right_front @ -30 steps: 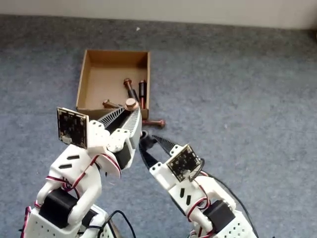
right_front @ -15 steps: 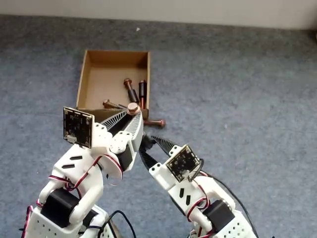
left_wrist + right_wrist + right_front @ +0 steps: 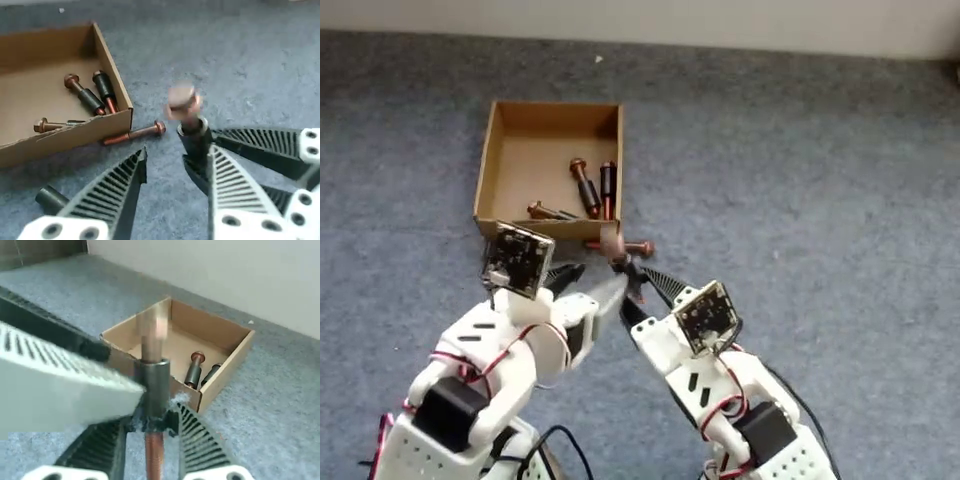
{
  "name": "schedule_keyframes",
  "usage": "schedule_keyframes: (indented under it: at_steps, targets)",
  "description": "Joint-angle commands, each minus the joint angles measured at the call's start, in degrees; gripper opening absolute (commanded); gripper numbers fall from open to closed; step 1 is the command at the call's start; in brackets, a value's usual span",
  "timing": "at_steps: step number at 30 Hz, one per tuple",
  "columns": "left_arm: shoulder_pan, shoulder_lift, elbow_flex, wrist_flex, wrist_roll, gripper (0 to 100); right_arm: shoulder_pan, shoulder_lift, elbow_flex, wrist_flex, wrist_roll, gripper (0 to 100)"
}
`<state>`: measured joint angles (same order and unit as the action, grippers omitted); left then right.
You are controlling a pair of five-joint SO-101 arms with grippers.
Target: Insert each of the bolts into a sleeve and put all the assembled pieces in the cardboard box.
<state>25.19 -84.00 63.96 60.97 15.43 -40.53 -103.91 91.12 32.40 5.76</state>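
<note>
Bolt (image 3: 612, 240), copper, flanged head, high view: raised just beside cardboard box (image 3: 490, 150), in right gripper (image 3: 633, 280). Left wrist view: black tubular sleeve (image 3: 194, 140) around bolt; left gripper (image 3: 176, 154) ribbed, splayed, empty. Right wrist view: sleeve upright, fingers (image 3: 197, 437) clamped on it.

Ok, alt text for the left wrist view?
The right gripper holds a black cylindrical sleeve with a copper bolt standing in it, beside the open left gripper. A brown cardboard box holds assembled pieces; a loose copper bolt lies outside it.
</note>
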Motion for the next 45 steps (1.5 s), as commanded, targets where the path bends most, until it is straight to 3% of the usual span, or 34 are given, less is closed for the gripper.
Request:
schedule_keyframes:
  at_steps: [1, 7, 11, 18, 25, 33, 45]
  targets:
    - [-0.13, 0.31, -0.22, 2.37, -1.32, 25, 0.75, -0.66, -1.19, -1.89, -0.53, 0.5]
    - [-7.6, 0.22, -0.75, 4.92, -14.51, 25, 0.75, -0.66, -1.19, -1.89, -0.44, 0.5]
    - [-15.25, 0.22, -0.66, 7.3, -19.43, 25, 0.84, -0.22, -1.01, -1.54, -0.26, 0.5]
    - [-35.56, 0.22, 1.71, 7.3, -19.52, 25, 0.84, -0.04, -0.84, 4.18, -0.18, 0.5]
    - [-46.02, 0.22, 11.03, 5.36, -14.15, 25, 1.98, 3.21, -5.23, 4.62, 1.49, 0.5]
    - [-50.68, 0.22, 14.9, -0.44, -12.66, 8, 1.98, 36.97, -21.85, -9.45, 2.02, 0.5]
    - [-51.12, 0.22, 14.99, -0.53, -12.75, 8, 3.12, 92.0, -56.04, -29.41, 2.02, 0.5]
